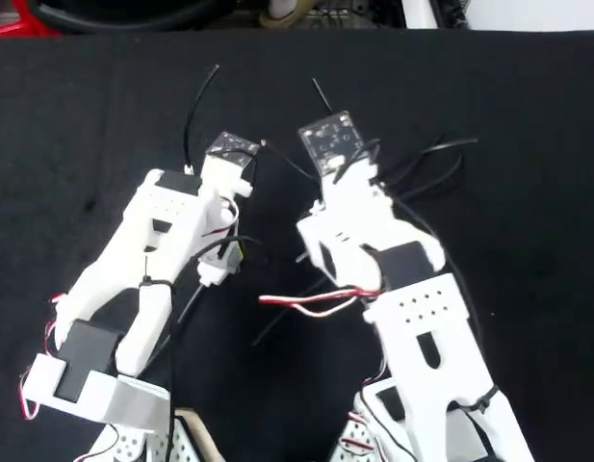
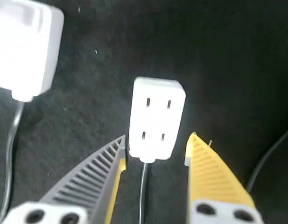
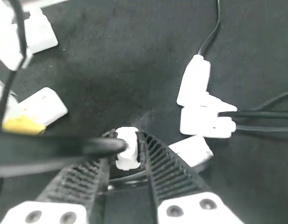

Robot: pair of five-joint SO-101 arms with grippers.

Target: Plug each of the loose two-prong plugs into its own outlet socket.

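Straddling outlet block (image 2: 158,116) with left gripper (image 2: 158,136): jaws spread, one finger at each side of its near end, nothing clamped. Both slot pairs free. Right of outlet block, right gripper (image 3: 126,135) clenched on small white plug (image 3: 127,149). Probably best: pinch block firm first, line prongs square with one slot pair, push straight, avoiding tilt that could skid block.

Black cloth table (image 1: 528,96), clutter (image 1: 325,12) behind (red, white)
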